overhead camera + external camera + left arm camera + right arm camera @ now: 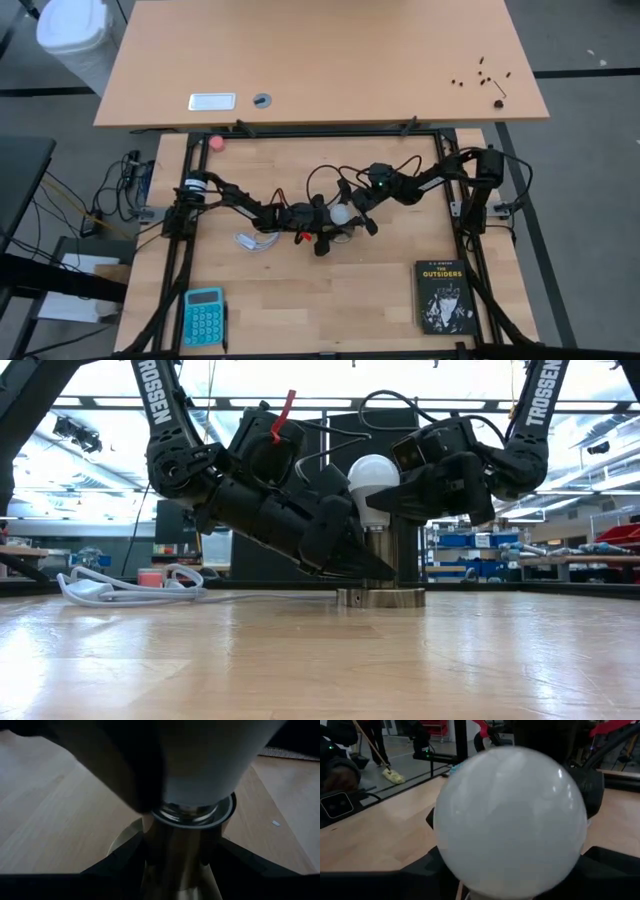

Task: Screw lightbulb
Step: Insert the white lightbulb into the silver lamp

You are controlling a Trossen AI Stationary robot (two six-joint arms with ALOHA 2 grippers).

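The white lightbulb (pixel 373 475) stands upright with its screw base in the top of a metallic socket (pixel 378 565). The socket's round base disc (pixel 380 597) rests on the table. My left gripper (pixel 345 555) reaches in from the table's left and is shut on the socket's stem below the bulb. My right gripper (pixel 395 500) comes from the table's right and is shut on the bulb (pixel 510 820), which fills its wrist view. In the high view the bulb (pixel 342 212) shows between my left gripper (pixel 325 228) and my right gripper (pixel 353 214). My left gripper pinches the socket's upright stem (pixel 175 855) between its two fingers (pixel 122 865), just under the collar that carries the bulb. The fingers slant down from the table's left. The socket stands upright with its base on the table. My right gripper pinches the globe's two sides (pixel 452 852), low on the globe, one finger (pixel 427 870) on each side. The fingers come nearly level from the table's right. The bulb stands upright in the socket's top.
A white cord (pixel 120 585) lies coiled on the table left of the socket. A black book (pixel 443 297) lies near the front right and a blue calculator (pixel 203 315) at the front left. A pink cylinder (pixel 216 142) sits at the far left.
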